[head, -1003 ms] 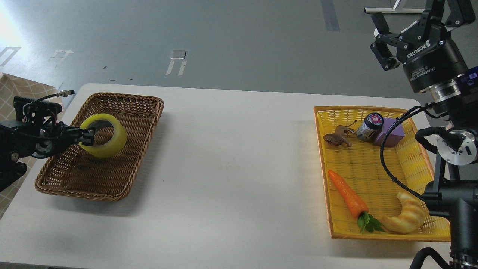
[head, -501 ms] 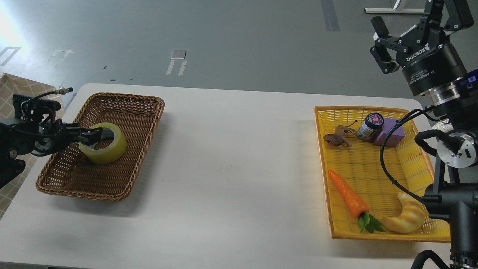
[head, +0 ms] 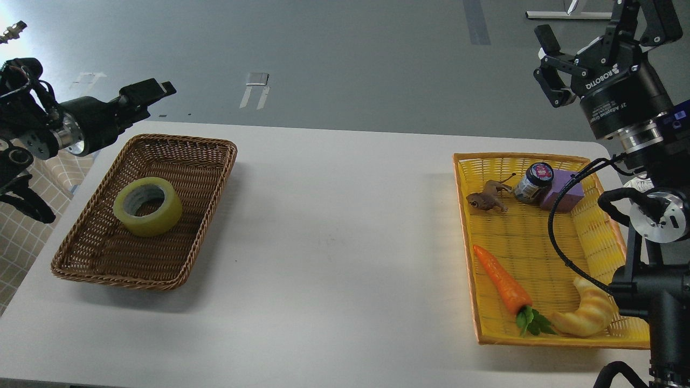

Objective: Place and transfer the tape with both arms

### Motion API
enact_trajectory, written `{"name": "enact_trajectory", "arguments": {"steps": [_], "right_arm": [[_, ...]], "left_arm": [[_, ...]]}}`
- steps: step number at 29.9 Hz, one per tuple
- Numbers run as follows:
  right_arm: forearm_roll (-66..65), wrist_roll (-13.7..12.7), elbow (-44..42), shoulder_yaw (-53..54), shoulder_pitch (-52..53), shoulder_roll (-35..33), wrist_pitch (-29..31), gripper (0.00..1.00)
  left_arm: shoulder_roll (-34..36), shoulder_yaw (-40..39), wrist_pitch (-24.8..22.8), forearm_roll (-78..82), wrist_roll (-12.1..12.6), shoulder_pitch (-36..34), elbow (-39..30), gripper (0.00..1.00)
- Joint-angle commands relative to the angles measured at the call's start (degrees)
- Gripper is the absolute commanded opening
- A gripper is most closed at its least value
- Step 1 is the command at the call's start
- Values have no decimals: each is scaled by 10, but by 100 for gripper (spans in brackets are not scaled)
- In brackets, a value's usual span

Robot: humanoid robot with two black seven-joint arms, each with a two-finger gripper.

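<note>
The tape (head: 148, 206), a yellow translucent roll with a grey-white core, lies flat inside the brown wicker basket (head: 205, 151) at the left of the table. My left gripper (head: 157, 92) hangs in the air above the basket's far rim, clear of the tape and holding nothing. It is seen side-on and dark, so its fingers cannot be told apart. My right gripper (head: 551, 66) is open and empty, raised high beyond the far right corner of the table, above the yellow tray (head: 464, 215).
The yellow tray holds an orange toy carrot (head: 501, 280), a croissant (head: 587, 312), a small jar (head: 533, 182), a purple block (head: 566, 194) and a brown toy animal (head: 485, 200). My right arm's black cable (head: 560, 237) loops over the tray. White tabletop (head: 334, 231) lies between the containers.
My left gripper lowered the tape into the brown basket, let go of it, and rose up and back. The tape now lies flat. The right gripper barely shifted.
</note>
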Motion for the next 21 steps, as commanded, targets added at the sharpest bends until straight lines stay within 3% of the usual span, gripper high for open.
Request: {"name": "enact_trajectory", "arguments": {"steps": [1, 4, 9, 21], "right_arm": [[-4, 0, 0, -6, 1, 0, 0, 100], [-7, 0, -1, -7, 0, 0, 0, 100], [-23, -1, -5, -28, 2, 0, 0, 100], [-64, -1, -11, -39, 24, 0, 0, 100]], "left_arm": [[-38, -61, 28, -121, -6, -1, -4, 98], [-78, -112, 37, -150, -30, 5, -11, 98], [-166, -192, 37, -153, -120, 35, -46, 98], [-314, -266, 4, -154, -120, 109, -114, 98]]}}
